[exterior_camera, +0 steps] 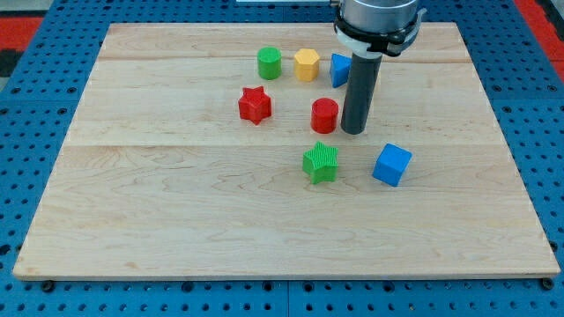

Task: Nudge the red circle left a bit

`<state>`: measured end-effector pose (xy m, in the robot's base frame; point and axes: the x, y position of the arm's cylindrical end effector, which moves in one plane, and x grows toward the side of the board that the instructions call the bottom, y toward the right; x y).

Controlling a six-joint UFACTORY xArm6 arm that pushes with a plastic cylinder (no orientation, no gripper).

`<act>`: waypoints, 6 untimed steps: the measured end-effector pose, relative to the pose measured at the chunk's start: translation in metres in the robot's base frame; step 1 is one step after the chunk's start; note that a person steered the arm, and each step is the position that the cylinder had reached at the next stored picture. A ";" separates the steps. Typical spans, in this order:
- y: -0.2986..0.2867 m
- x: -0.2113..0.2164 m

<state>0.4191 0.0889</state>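
Observation:
The red circle [324, 115] stands on the wooden board [176, 202] a little right of the middle. My tip [353, 131] is just to the right of it, with a small gap between them. A red star [255, 105] lies to the left of the red circle. A green star [321, 163] lies just below the red circle.
A green circle [270, 62], a yellow hexagon [307, 64] and a blue block [340, 70], partly hidden by the rod, stand in a row near the view's top. A blue cube [392, 165] lies below and to the right of my tip.

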 end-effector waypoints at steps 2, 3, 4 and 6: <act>-0.005 -0.024; -0.017 -0.028; -0.026 -0.028; -0.050 -0.028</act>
